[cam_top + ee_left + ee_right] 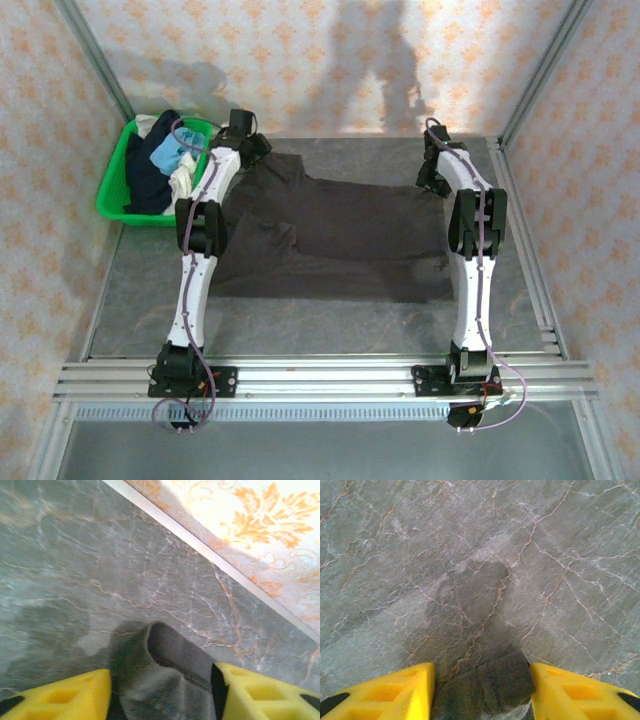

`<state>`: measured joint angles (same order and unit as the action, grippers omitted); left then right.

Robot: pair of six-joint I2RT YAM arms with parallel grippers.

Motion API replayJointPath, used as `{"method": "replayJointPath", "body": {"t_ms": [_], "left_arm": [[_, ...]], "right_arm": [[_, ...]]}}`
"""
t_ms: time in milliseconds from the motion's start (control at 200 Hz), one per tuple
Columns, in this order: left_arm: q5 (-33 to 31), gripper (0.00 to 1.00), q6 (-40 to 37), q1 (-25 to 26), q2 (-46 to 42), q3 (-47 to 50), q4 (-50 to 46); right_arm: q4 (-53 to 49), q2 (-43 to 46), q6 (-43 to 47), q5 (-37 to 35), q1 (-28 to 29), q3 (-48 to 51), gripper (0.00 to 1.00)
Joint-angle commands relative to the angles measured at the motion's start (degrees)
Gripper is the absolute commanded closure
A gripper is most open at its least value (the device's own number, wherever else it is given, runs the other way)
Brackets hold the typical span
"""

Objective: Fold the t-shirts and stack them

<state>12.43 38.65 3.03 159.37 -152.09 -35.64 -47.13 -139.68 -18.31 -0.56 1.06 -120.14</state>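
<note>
A large dark brown-grey t-shirt point(330, 235) lies spread across the middle of the table. My left gripper point(250, 148) is at its far left corner; in the left wrist view the gripper point(161, 672) is closing on a bunched, raised fold of that cloth point(145, 690) between its yellow fingers point(75, 695). My right gripper point(432, 180) is at the shirt's far right edge. There the gripper point(482, 672) is closing on a flat corner of the cloth point(490, 687), which spans the gap between the fingers. More t-shirts, navy point(148, 182), light blue point(167, 153) and cream point(183, 184), lie heaped in the basket.
The green plastic basket point(112, 200) stands at the table's far left corner, close to my left arm. Patterned walls close off the back and both sides. Bare grey marble table point(330, 325) shows in front of the shirt, up to the metal rail point(320, 375).
</note>
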Motion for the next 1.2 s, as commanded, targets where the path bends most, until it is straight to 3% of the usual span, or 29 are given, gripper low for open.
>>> {"method": "replayJointPath", "body": {"t_ms": [0, 280, 445, 596, 846, 921, 1086, 1196], "left_arm": [[1.15, 0.51, 0.76, 1.05, 1.3, -2.51, 1.67], [3.21, 1.0, -2.01, 0.41, -1.6, -2.58, -1.56], [5.33, 1.0, -3.5, -0.79, -6.4, -2.51, -4.24], [7.18, 1.0, -6.45, -0.94, -11.98, -2.46, -7.05], [13.33, 1.0, -11.67, -0.88, -23.01, 2.7, -13.12], [13.42, 1.0, -14.15, -0.58, -30.45, 11.79, -14.31], [9.26, 1.0, -15.71, -0.8, -56.27, 50.49, -2.41], [5.27, 1.0, -14.59, -0.87, -67.76, 69.76, 3.63]], "right_arm": [[-3.74, -2.28, 0.52, 0.36, -0.53, -2.39, 0.53], [-2.98, 1.9, 0.27, 2.74, -0.52, -0.06, 0.82], [-4.16, 6.48, 0.73, 1.09, -0.47, 0.68, 0.92], [-6.99, 9.4, 0.61, 0.49, -0.53, 0.33, 0.93], [-2.23, 18.32, 1.06, 4.82, -0.53, 10.13, 0.95], [0.3, 22.72, 1.63, 5.74, -0.5, 16.18, 0.95], [7.69, 33.63, 2.36, 5.46, -0.47, 34.34, 0.94], [10.6, 37.95, 1.94, 4.45, -0.49, 43.03, 0.92]]}}
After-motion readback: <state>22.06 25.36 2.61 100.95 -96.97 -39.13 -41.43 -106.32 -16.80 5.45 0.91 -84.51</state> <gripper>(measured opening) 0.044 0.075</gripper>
